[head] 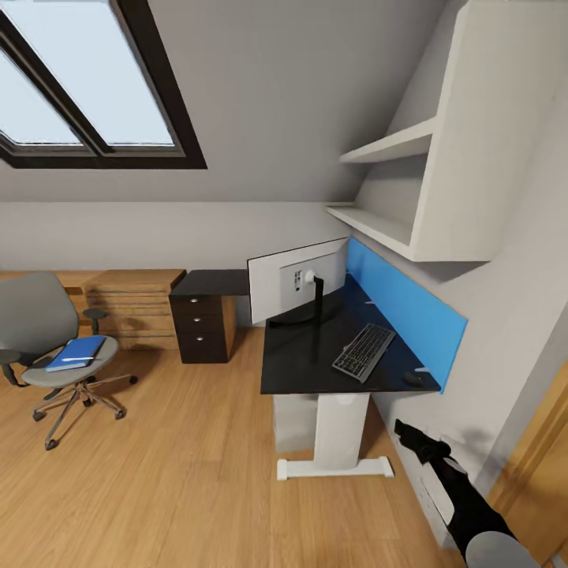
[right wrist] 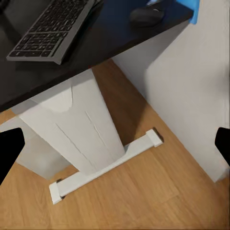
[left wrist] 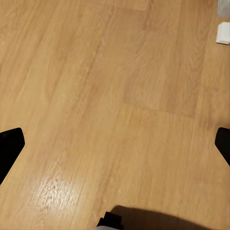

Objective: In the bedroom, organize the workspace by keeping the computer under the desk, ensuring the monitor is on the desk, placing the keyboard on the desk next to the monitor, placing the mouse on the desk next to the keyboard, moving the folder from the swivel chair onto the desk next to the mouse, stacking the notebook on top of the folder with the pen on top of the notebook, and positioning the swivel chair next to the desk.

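Head view: the folder (head: 76, 352) lies flat on the swivel chair (head: 39, 327) seat, far left of the worktop (head: 315, 363), with something white on top. It looks thin, stiff, light and slick; pinching 1 overhanging edge seems best. Left claw (left wrist: 115, 143) and right claw (right wrist: 115, 143) both hang released.

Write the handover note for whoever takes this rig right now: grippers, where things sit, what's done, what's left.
Left gripper and right gripper: both open, empty.
On the desk: monitor, keyboard, mouse.
Computer stands under the desk.
Swivel chair is far from the desk, with the folder on its seat and a thin white item on the folder, probably the pen.
Left: folder to desk beside mouse, notebook and pen stacked on it, chair moved to desk.
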### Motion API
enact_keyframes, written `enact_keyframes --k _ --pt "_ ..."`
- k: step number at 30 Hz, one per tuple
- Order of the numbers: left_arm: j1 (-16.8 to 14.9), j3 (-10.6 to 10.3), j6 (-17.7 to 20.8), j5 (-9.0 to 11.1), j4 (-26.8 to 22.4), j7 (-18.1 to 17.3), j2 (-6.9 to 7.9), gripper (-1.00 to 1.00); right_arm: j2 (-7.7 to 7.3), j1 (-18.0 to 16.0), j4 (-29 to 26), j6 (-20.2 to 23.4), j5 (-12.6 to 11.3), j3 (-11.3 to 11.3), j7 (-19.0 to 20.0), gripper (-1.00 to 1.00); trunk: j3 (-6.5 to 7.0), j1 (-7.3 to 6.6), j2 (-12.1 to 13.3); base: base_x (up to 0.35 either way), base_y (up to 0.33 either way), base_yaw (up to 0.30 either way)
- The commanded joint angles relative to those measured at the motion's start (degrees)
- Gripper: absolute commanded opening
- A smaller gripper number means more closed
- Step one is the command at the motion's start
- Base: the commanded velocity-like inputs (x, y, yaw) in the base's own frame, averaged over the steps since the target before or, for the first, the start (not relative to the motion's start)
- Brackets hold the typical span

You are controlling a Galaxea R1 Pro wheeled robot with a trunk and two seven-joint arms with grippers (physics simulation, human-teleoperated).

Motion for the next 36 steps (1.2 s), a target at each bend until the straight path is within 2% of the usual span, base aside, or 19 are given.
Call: enact_keyframes --k 1,3,4,5,6,8,9,11,13,16,22,32,36 --pt "-0.05 -0.48 -0.25 0.49 0.01 0.41 0.05 1.0 -0.27 -0.06 -1.51 2.02 -0.47 0.09 -0.73 1.0 -0.12 0.02 -0.09 0.0 0.0 0.0" --pt "-0.05 -0.48 -0.25 0.47 0.01 0.39 0.05 1.0 -0.98 -0.41 -3.31 5.35 -0.2 0.17 -1.65 1.0 -0.12 0.02 -0.09 0.0 0.0 0.0" --pt "-0.05 -0.47 -0.27 0.47 0.01 0.41 0.1 1.0 -2.33 -2.01 -1.1 7.38 1.17 0.42 -2.03 1.0 -0.12 0.02 -0.09 0.0 0.0 0.0" --pt "-0.05 -0.45 -0.24 0.46 0.01 0.42 0.11 1.0 -2.89 -3.01 1.39 7.61 3.05 0.96 -2.11 1.0 -0.12 0.02 -0.09 0.0 0.0 0.0" --pt "-0.05 -0.43 -0.25 0.46 0.01 0.43 0.12 1.0 -3.3 -3.81 3.73 7.18 5.76 1.84 -2.13 1.0 -0.12 0.02 -0.09 0.0 0.0 0.0" --pt "-0.05 -0.42 -0.25 0.46 0.01 0.44 0.09 1.0 -3.58 -4.34 5.36 6.01 8.69 2.65 -2.05 1.0 -0.12 0.02 -0.09 0.0 0.0 0.0" --pt "-0.05 -0.44 -0.23 0.46 0.01 0.44 0.08 1.0 -3.74 -4.68 6.39 4.4 11.33 3.21 -1.8 1.0 -0.12 0.02 -0.09 0.031 0.0 0.0" --pt "-0.05 -0.46 -0.24 0.42 0.01 0.44 0.0 1.0 -3.93 -4.98 7.01 1.63 13.95 3.74 -0.86 1.0 -0.12 0.02 -0.09 0.112 0.0 0.0" --pt "-0.05 -0.49 -0.26 0.39 0.01 0.5 -0.07 1.0 -4.19 -5.16 7.02 -1.41 15.64 3.98 1.71 1.0 -0.12 0.02 -0.09 0.234 0.0 0.0" --pt "-0.05 -0.54 -0.27 0.38 0.01 0.52 -0.11 1.0 -5.13 -5.25 7.04 -2.84 16.36 4.03 5.17 1.0 -0.12 0.02 -0.09 0.289 0.0 0.0" --pt "-0.05 -0.42 -0.28 0.37 0.01 0.62 -0.13 1.0 -5.89 -5.28 7.13 -3.19 16.57 4.04 7.75 1.0 -0.12 0.02 -0.09 0.314 -0.001 0.0" --pt "-0.05 -0.32 -2.39 0.36 0.01 0.71 -0.11 1.0 -6.05 -5.29 8.26 -2.78 16.65 3.81 8.06 1.0 -0.12 0.02 -0.09 0.244 -0.115 0.0" --pt "-0.05 -0.29 -2.65 0.37 0.01 0.71 -0.01 1.0 -6.8 -5.29 8.41 -2.76 16.65 3.53 8.11 1.0 -0.12 0.02 -0.09 0.036 -0.025 0.0"
